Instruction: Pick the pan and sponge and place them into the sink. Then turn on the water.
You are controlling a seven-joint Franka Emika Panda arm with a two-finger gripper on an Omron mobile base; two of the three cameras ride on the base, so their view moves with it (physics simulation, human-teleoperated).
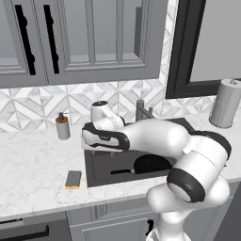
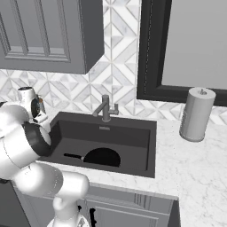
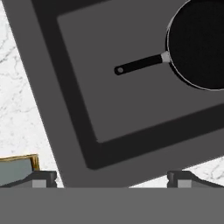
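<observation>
Low in the hand view, end effector [image 3: 112, 177] poised over the near edge of the sink [image 3: 78, 131], fingertips spread wide apart, gripping nothing. Inside the basin, at the frame's upper right, pan [image 3: 199, 43] already lying flat, handle pointing left. Left on the worktop [image 1: 37, 174] at lower left of the left base view, sponge [image 1: 73, 179]; judged next: shifting over it, descending, closing.

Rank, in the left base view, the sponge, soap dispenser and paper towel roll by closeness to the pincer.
1. Sponge, on the counter left of the sink, just below the open pincer.
2. Soap dispenser, back left by the wall.
3. Paper towel roll, far right.
</observation>
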